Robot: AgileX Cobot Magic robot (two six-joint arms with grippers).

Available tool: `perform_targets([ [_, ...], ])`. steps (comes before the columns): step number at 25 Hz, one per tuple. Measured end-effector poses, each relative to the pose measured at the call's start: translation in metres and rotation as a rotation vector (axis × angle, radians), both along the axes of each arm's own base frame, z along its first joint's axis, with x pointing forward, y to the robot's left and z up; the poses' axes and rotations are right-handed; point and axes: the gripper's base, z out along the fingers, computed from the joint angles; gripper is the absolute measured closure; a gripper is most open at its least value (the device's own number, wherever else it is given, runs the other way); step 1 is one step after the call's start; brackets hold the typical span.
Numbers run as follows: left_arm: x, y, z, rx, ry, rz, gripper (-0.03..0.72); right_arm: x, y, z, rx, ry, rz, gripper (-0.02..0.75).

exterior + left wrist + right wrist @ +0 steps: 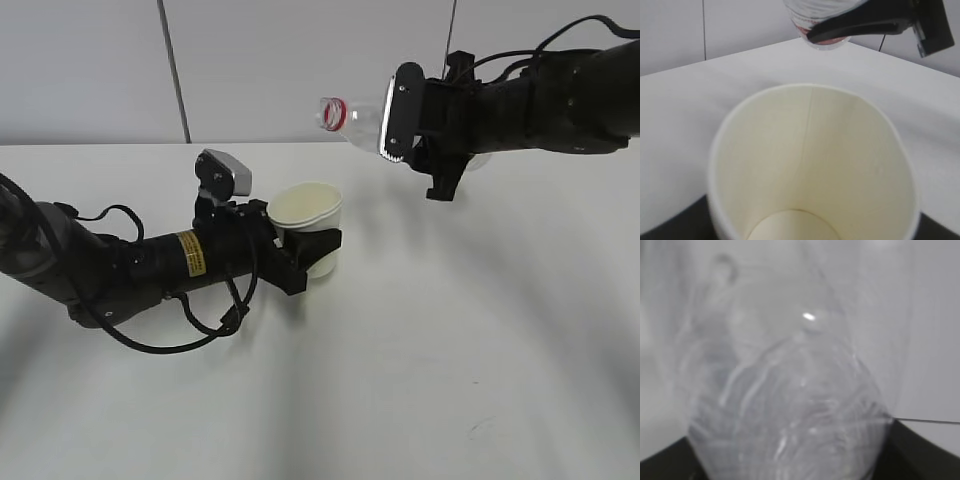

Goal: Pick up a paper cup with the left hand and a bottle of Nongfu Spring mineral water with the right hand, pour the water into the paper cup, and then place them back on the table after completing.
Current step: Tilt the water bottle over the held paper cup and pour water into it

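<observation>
At centre frame the left hand (318, 250) grips the cup (306, 208) (thin, crushable, best held low), while upper right the right hand (420, 110) clamps the tilted, slippery bottle (350, 116).

The bottle (352, 116) hangs above and right of the paper cup (306, 207), over the table (480, 340).

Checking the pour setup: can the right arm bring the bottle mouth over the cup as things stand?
Probably yes: the bottle hangs tilted, up and right of the cup, with only open air between.
</observation>
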Motion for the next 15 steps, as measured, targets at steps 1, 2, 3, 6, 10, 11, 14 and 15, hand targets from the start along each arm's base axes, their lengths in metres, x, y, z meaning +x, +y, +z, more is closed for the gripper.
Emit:
perform_targets([
  [1,-0.0001,0.0000,0.0000,0.000,0.000,-0.001,0.288,0.0004,0.0013,0.0014,-0.007,-0.005,0.001,0.307],
  [2,-0.0001,0.0000,0.0000,0.000,0.000,-0.001,0.288,0.0007,0.0027,0.0026,-0.011,-0.008,0.002,0.307],
  [3,-0.0001,0.0000,0.0000,0.000,0.000,-0.001,0.288,0.0011,0.0025,0.0031,-0.014,-0.010,0.000,0.307],
  [6,-0.0006,-0.0010,0.0000,0.000,0.000,-0.004,0.288,0.0015,0.0013,0.0034,-0.034,-0.012,-0.005,0.307],
  [10,-0.0028,-0.0046,-0.0002,0.001,0.002,-0.016,0.288,0.0016,0.0000,0.0029,-0.065,-0.014,-0.003,0.308],
  [11,-0.0028,-0.0046,-0.0002,0.001,0.002,-0.016,0.288,0.0017,-0.0001,0.0031,-0.069,-0.016,-0.001,0.308],
  [14,-0.0029,-0.0051,0.0000,0.001,0.001,-0.017,0.288,0.0021,-0.0006,0.0036,-0.089,-0.021,0.004,0.308],
  [15,-0.0030,-0.0054,0.0000,0.001,0.001,-0.018,0.288,0.0021,-0.0006,0.0036,-0.095,-0.023,0.008,0.308],
])
